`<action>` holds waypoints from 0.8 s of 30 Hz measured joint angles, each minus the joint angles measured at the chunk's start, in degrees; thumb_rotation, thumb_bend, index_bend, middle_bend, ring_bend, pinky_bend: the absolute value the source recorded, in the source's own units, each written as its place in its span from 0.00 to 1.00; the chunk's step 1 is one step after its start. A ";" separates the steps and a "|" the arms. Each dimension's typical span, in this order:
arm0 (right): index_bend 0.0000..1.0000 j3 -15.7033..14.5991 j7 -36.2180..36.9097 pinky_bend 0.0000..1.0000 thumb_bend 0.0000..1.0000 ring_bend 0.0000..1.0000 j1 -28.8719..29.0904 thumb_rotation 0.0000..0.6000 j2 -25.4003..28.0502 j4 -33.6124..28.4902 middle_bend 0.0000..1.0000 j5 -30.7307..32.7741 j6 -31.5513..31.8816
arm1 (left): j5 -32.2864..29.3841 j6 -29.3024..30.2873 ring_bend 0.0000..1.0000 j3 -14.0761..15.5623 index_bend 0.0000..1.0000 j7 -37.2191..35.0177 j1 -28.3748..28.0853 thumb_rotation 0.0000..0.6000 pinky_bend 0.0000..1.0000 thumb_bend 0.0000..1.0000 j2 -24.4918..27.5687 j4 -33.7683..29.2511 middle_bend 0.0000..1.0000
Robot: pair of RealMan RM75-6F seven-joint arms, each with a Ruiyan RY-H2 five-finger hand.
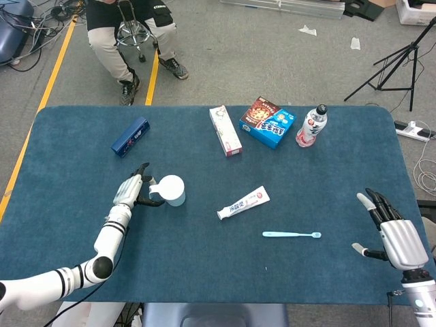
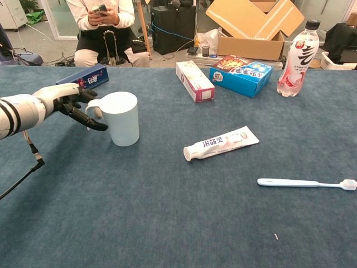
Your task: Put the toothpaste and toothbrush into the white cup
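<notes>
The white cup (image 1: pixel 172 189) (image 2: pixel 121 117) stands upright left of the table's middle, handle pointing left. My left hand (image 1: pixel 133 191) (image 2: pixel 67 99) is right at that handle with its fingers spread; its dark fingertips (image 2: pixel 96 124) overlap the handle, and no firm grip shows. The toothpaste tube (image 1: pixel 243 203) (image 2: pixel 221 143) lies flat to the right of the cup. Nearer the front lies the light blue toothbrush (image 1: pixel 291 235) (image 2: pixel 304 183). At the table's right front corner my right hand (image 1: pixel 392 228) is open and holds nothing; the chest view does not show it.
Along the far side are a dark blue box (image 1: pixel 130 136), a long white box (image 1: pixel 225 130), a blue snack box (image 1: pixel 268 122) and a drink bottle (image 1: pixel 311 125). A person sits on a stool (image 1: pixel 129 30) behind the table.
</notes>
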 measured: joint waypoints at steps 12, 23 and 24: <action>0.00 -0.16 -0.04 0.27 0.00 0.00 -0.10 1.00 -0.33 0.20 0.00 0.13 -0.11 | -1.26 -0.94 0.00 -0.99 0.75 -1.80 0.41 1.00 0.00 0.00 0.10 -0.46 0.00; 0.00 -0.30 0.29 0.27 0.00 0.00 -0.41 1.00 -0.26 0.22 0.00 0.15 0.19 | -1.19 -0.97 0.00 -1.27 0.82 -3.19 0.81 1.00 0.00 0.00 -0.66 -0.27 0.00; 0.00 -0.30 0.32 0.27 0.00 0.00 -0.41 1.00 -0.26 0.25 0.00 0.17 0.18 | -1.11 -1.03 0.00 -1.30 0.83 -3.45 0.87 1.00 0.00 0.00 -0.77 -0.22 0.00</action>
